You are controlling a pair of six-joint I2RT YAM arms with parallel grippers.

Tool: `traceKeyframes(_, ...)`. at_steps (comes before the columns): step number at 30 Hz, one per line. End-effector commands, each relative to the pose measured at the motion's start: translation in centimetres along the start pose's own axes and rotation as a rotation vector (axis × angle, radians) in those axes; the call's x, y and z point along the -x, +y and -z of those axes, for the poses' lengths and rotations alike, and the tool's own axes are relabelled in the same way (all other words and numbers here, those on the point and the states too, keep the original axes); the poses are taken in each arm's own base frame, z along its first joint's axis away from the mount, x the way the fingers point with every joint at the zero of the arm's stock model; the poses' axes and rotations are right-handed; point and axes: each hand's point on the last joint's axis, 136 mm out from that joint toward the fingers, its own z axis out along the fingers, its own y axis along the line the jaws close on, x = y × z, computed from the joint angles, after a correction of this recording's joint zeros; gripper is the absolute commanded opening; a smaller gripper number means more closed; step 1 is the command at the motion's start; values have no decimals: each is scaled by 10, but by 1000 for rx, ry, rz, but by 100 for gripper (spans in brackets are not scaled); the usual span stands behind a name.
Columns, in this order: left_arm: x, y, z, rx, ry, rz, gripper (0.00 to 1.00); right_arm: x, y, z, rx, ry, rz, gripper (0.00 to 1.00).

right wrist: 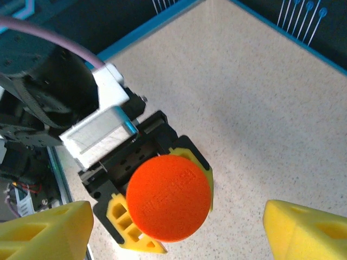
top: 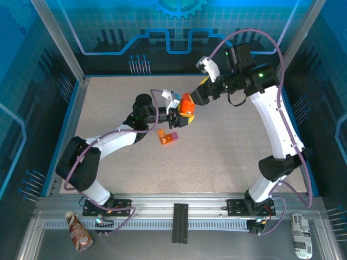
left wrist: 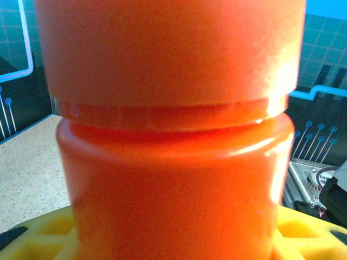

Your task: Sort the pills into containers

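Observation:
My left gripper is shut on the orange pill bottle, holding it upright above the table. In the left wrist view the bottle rises between the yellow fingers. Its round orange cap is on. My right gripper is open, one yellow finger on each side of the cap and apart from it. The containers, a small flat orange box with a pink-purple end, lie on the table just in front of the left gripper. Any pills are hidden.
The speckled table is ringed by a blue rim and dark walls. In front of the arm bases, off the table, a brown bottle lies at the left and a white packet at the right.

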Motion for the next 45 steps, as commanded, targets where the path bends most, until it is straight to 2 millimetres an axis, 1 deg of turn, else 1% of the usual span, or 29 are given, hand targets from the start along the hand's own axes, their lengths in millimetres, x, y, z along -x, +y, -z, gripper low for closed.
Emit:
traceKeyframes(1, 24, -11, -2, -44, -41, -67, 0, -6, 9, -2, 21, 45, 32, 83)
traceKeyframes(7, 24, -11, -2, -45, -41, -68, 0, -11, 10, -15, 38, 80, 32, 82)
traceKeyframes(16, 25, -12, -2, -46, -45, -72, 0, -11, 9, -23, 50, 88, 25, 77)
traceKeyframes(25, 25, -12, -2, -45, -47, -71, 0, -13, 8, -29, 56, 100, 14, 68)
traceKeyframes(32, 25, -13, -2, -47, -51, -75, 0, -17, 10, -35, 67, 110, -2, 54)
traceKeyframes(34, 26, -12, -1, -45, -51, -75, 0, -20, 10, -37, 63, 112, -17, 53)
traceKeyframes(37, 27, -12, -1, -42, -57, -80, 0, -26, 9, -42, 52, 116, -58, 50)
traceKeyframes(39, 28, -11, -1, -33, -58, -82, 0, -31, 4, -47, 18, 116, -106, 47)
traceKeyframes(41, 28, -10, -1, -28, -61, -87, 0, -36, -1, -53, -26, 107, -178, 43)
traceKeyframes(45, 29, -8, 0, -18, -63, -91, 0, -46, -9, -63, -105, 63, -338, 43)
